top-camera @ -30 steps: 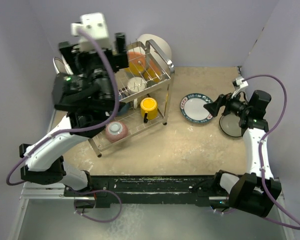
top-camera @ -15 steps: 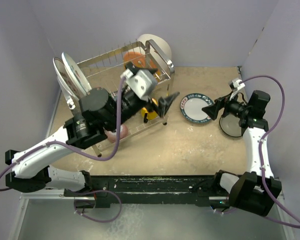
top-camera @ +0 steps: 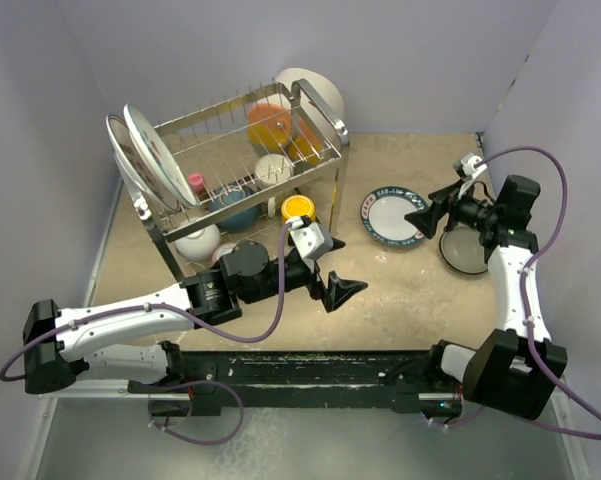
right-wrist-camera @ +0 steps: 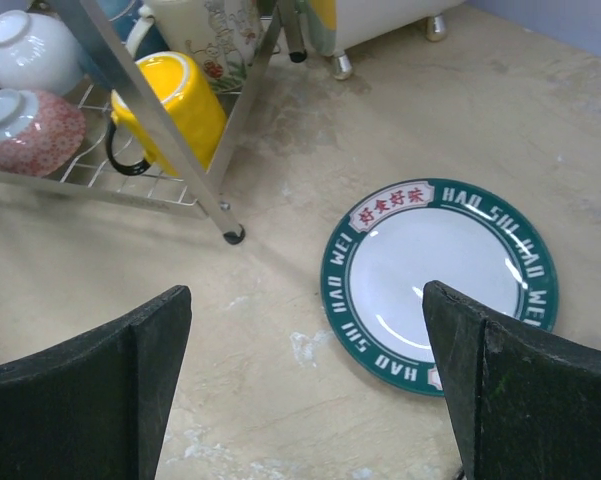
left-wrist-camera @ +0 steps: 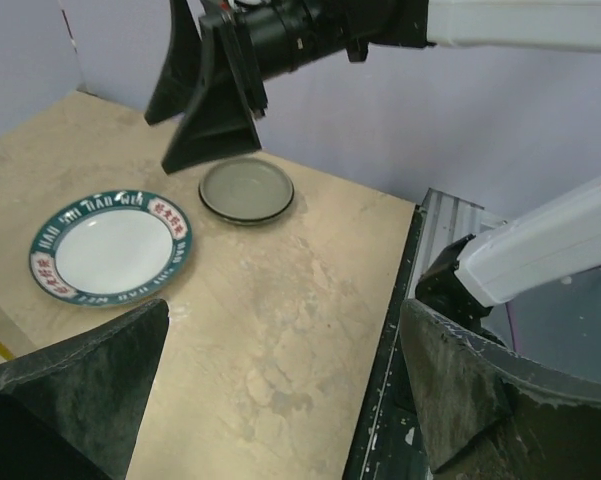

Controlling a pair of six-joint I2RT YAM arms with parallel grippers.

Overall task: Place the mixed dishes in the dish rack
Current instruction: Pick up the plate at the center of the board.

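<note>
**A:** Which dishes are out of the dish rack (top-camera: 242,172)?

**B:** Two, both flat on the tabletop (top-camera: 410,300); the teal-rimmed plate (top-camera: 393,215) with red lettering lies just below and ahead of the right pincer (top-camera: 425,215), which is spread wide and pinches nothing; the grey plate (top-camera: 467,251) lies just behind that pincer, under its wrist, with a gap between it and the teal-rimmed one.

**A:** And the left pincer (top-camera: 341,290)?

**B:** Spread as well, nothing between its fingers, high over bare tabletop; in its wrist view the teal-rimmed plate is ahead and to its left, and the grey plate farther ahead; the rack stands behind it and off to one side.

**A:** What does the rack hold?

**B:** On the lower tier, the yellow cup (top-camera: 298,210) sits at the end nearest the right pincer; a white bowl (top-camera: 198,243) and a pink patterned bowl (right-wrist-camera: 30,130) sit farther along; on the upper tier, pale plates (top-camera: 145,160) stand on edge at the far end, with orange dishes (top-camera: 275,125) at the near end.
</note>
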